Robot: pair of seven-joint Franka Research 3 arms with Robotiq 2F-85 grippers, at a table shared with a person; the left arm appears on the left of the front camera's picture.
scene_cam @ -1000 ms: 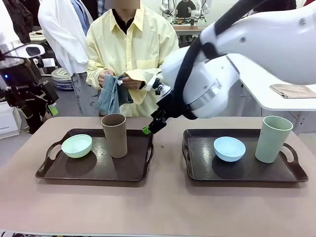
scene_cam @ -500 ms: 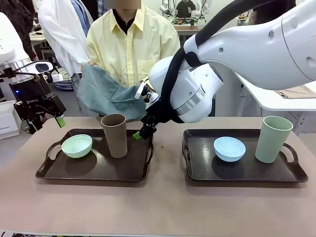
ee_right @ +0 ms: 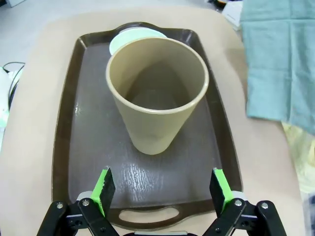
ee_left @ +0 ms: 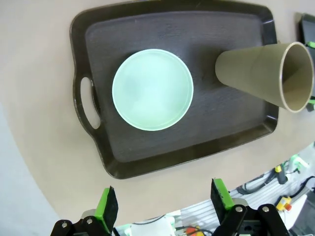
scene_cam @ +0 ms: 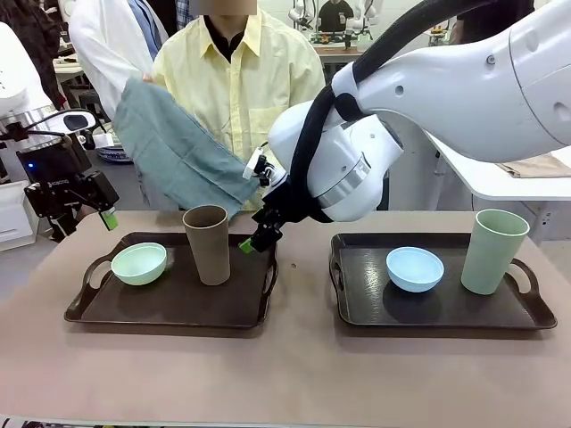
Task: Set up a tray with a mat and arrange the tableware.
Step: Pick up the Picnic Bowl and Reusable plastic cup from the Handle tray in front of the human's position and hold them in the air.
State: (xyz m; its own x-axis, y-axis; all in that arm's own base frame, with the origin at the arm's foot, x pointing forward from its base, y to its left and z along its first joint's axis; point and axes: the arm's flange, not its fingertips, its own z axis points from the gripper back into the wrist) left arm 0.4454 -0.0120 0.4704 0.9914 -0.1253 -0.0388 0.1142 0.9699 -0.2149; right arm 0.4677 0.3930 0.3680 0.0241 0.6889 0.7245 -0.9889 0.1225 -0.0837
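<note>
Table (scene_cam: 285,374): brown tumbler (scene_cam: 206,245) upright on tray (scene_cam: 178,301) (mouth up).

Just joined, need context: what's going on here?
The person across the table holds a teal cloth spread open. Both grippers are open and empty: the right gripper faces the brown tumbler on the left tray, beside the mint green bowl; the left gripper hovers near that tray. The right tray holds a light blue bowl and sage green tumbler.

Trays counted: two, the left tray (scene_cam: 178,305) and the right tray (scene_cam: 446,308). Bowls: two, the mint green bowl (scene_cam: 138,263) and the light blue bowl (scene_cam: 415,268). Cups: two, the brown cup (scene_cam: 207,243) and the pale green cup (scene_cam: 493,251); cloths: two, the teal cloth (scene_cam: 178,156) and the folded beige cloth.
</note>
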